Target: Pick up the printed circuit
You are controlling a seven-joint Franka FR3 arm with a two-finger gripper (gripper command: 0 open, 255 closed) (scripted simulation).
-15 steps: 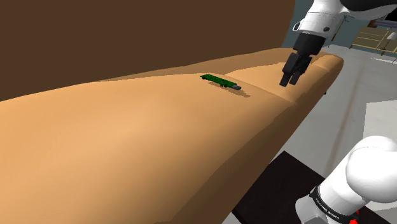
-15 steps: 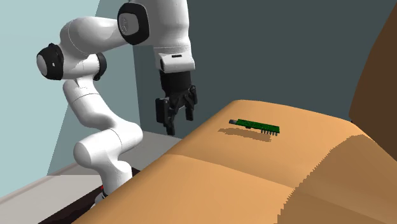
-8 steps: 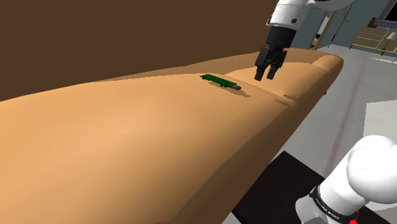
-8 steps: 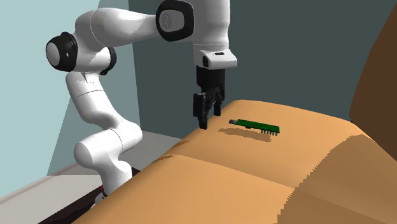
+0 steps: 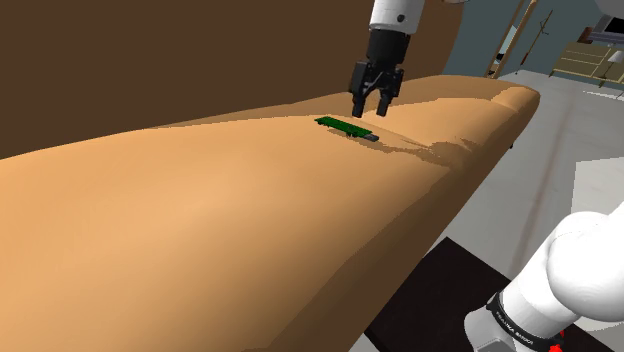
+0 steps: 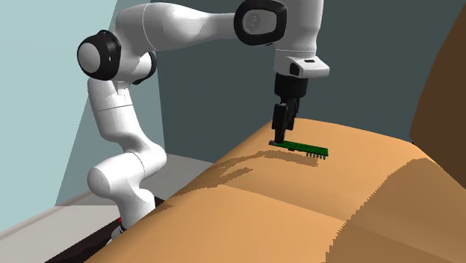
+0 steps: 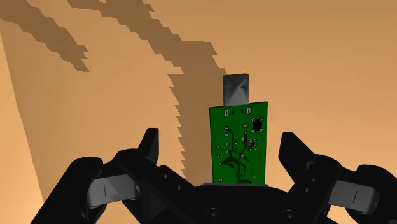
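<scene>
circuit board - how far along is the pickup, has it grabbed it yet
Approach looks done: the gripper hangs just over the green circuit board, open and straddling it without touching. In hand: the final lowering. Left: shutting on the board and lifting it off the tan cushion where it lies.

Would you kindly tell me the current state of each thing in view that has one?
Green rectangular printed circuit board: lying on the tan cushion, between the fingers, not gripped.
All-black two-finger gripper: open, poised just above the board, pointing down.
</scene>
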